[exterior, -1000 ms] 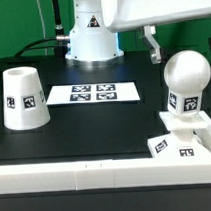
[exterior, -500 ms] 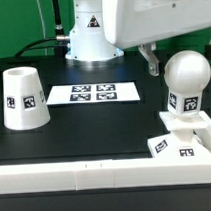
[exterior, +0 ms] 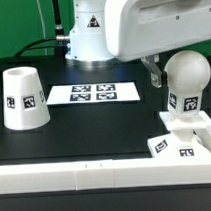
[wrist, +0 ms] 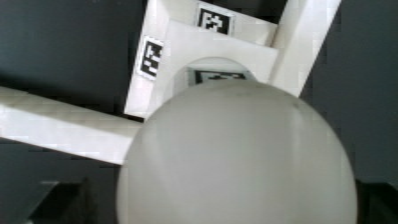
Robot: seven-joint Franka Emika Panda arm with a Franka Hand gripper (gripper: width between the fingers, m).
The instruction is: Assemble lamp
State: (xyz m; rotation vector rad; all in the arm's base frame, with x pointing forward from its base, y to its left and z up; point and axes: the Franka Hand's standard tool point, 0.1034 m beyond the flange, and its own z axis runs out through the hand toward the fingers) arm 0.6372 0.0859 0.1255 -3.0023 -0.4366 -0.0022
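The round white bulb (exterior: 186,74) stands upright on its short stem on the flat square base (exterior: 182,142) at the exterior view's right. The tapered shade (exterior: 23,98) stands alone at the exterior view's left. My gripper (exterior: 164,74) hangs just above and beside the bulb; one finger (exterior: 152,73) shows at the bulb's left, apart from it. In the wrist view the bulb (wrist: 222,140) fills the middle, with the base (wrist: 196,45) beyond it. The fingers (wrist: 45,205) sit at either side of the bulb, open, holding nothing.
The marker board (exterior: 93,93) lies flat on the black table between the shade and the bulb. A white rail (exterior: 87,176) runs along the table's front edge. The robot's white pedestal (exterior: 90,39) stands at the back.
The gripper and wrist have come down, closer to the bulb. The lamp parts have not moved.
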